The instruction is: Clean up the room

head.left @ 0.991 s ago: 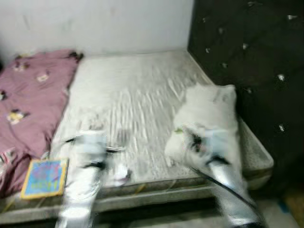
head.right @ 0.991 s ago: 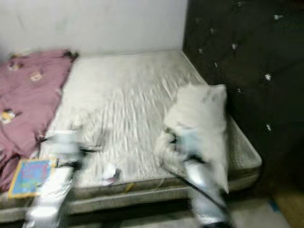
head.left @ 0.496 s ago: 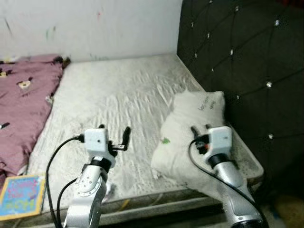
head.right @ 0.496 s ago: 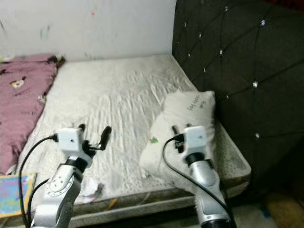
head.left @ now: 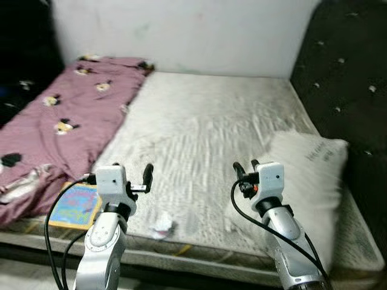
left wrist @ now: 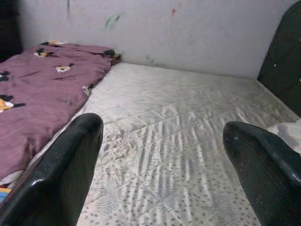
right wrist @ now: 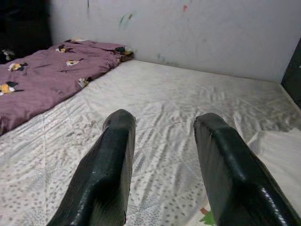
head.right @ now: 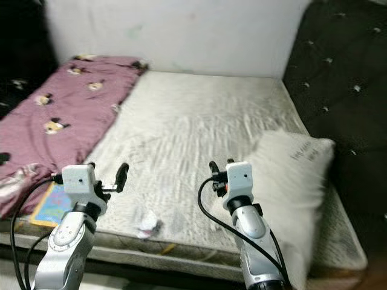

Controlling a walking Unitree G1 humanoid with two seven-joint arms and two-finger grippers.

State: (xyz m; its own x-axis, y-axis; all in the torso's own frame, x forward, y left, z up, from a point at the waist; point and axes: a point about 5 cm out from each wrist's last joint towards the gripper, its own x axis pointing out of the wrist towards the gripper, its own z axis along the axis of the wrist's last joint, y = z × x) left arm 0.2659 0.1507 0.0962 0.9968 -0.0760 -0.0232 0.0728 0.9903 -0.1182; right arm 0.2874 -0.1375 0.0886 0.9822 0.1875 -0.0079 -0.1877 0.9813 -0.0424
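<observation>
A bare white mattress point(head.left: 205, 133) fills the middle of the head camera's frame, running from a pale wall point(head.left: 181, 30) at the top down to the lower edge. Along the left side of the frame a mauve blanket point(head.left: 54, 121) printed with small cartoon figures lies rumpled over the mattress. A black tufted headboard point(head.left: 344, 72) with shiny buttons stands at the upper right. A white pillow point(head.left: 308, 175) with dark writing near its top rests on the mattress at the right, just below the headboard. Near the front edge of the mattress, at lower left, a colourful picture book point(head.left: 74, 204) lies flat, partly tucked beside the blanket. A small crumpled scrap of white paper point(head.left: 162, 226) sits on the mattress at lower centre, between the two silver arms. The left end effector point(head.left: 147, 177) is raised above the front of the mattress at lower left, its two black fingers point(left wrist: 61, 174) spread wide apart and holding nothing. The right end effector point(head.left: 247, 170) is raised at lower centre-right, just left of the pillow, its black fingers point(right wrist: 106, 169) parted with a moderate gap and also empty. Both wrist cameras look across the mattress toward the wall, with faint coloured marks point(left wrist: 112, 20) on the paint.
</observation>
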